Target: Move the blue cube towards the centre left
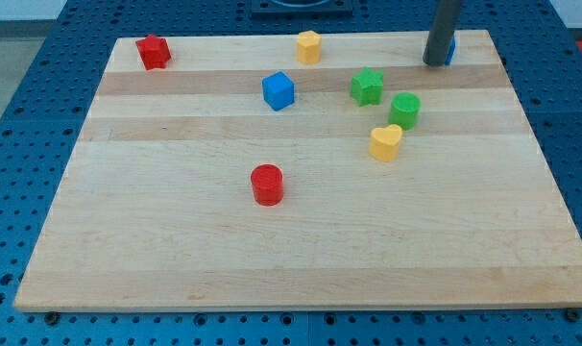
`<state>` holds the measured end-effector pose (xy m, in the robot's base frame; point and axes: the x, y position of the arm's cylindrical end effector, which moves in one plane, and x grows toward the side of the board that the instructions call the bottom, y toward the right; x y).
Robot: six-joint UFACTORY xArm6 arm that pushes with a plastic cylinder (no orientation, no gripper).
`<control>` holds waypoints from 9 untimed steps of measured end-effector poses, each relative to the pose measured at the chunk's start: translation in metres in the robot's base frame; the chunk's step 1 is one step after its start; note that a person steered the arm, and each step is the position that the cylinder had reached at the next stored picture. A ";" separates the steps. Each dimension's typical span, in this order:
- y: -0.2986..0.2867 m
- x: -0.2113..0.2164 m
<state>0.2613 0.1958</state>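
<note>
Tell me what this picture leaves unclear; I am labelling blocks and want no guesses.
- Blue block, camera view: mostly hidden behind the rod near the view's top right; shape unreadable.
- Rod: upper part cut by the top edge; my tip touches that block.

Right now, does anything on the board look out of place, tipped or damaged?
Nothing stands out. The blue cube, red cylinder and the other blocks sit flat and apart on the wooden board. My tip rests near the view's top right, largely hiding a small blue block behind it.
</note>
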 end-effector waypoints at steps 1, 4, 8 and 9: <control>-0.005 0.003; -0.119 0.014; -0.235 0.067; -0.268 0.070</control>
<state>0.3313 -0.0725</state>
